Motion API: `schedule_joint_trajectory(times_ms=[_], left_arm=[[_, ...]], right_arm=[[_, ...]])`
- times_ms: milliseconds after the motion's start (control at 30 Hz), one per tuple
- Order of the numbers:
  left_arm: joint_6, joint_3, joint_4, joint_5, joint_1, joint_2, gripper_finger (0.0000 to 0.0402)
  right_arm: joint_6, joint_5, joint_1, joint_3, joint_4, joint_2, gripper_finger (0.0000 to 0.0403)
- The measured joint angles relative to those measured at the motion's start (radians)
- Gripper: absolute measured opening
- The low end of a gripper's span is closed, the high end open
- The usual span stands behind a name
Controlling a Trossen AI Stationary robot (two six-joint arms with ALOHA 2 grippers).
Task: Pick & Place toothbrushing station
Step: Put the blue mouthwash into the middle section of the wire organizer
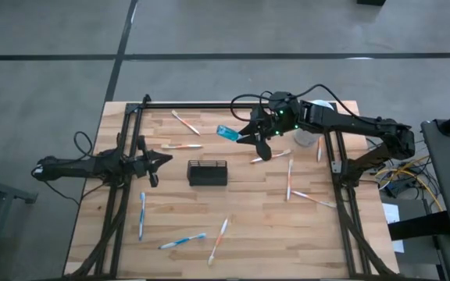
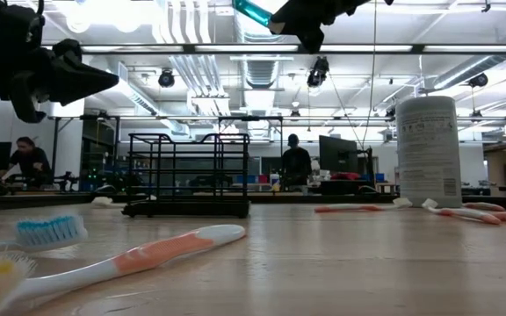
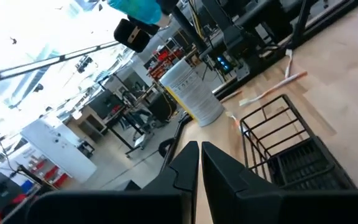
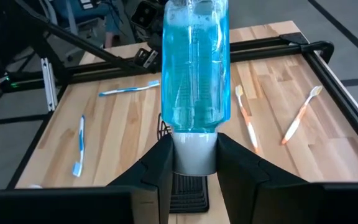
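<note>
**Even overhead light, backlit low view**

Ceiling strip lights [image 2: 235, 48] glare white in the low view, silhouetting the arms. The nearest toothbrush [image 2: 130, 259] lies blurred. The tabletop [image 1: 241, 226] is evenly lit, with faint shadows.

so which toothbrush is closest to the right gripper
The orange toothbrush lying just right of the right gripper; the other brushes lie farther off across the table.
</note>
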Motion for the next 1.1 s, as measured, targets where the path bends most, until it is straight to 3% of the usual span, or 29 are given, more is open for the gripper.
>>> schedule_joint_trajectory(times_ms=[100, 333, 467, 933, 1100], left_arm=[[-0.160, 0.000, 0.000, 0.016, 0.000, 0.002, 0.0026], [-0.933, 0.000, 0.013, 0.021, 0.000, 0.001, 0.0026], [-1.253, 0.000, 0.065, 0.007, 0.000, 0.000, 0.0026], [-1.665, 0.000, 0.255, 0.004, 0.000, 0.000, 0.0026], [-1.710, 0.000, 0.258, 0.002, 0.000, 0.000, 0.0026]], right_arm=[[0.000, 0.020, 0.000, 0.000, 0.000, 0.000, 0.0093], [0.024, 0.023, 0.005, 0.001, -0.018, 0.000, 0.0093], [-0.033, 0.023, 0.015, 0.001, -0.127, 0.002, 0.0093], [-0.238, 0.023, 0.073, 0.001, -0.233, 0.116, 0.0093], [-0.265, 0.024, 0.074, 0.001, -0.233, 0.144, 0.0093]])
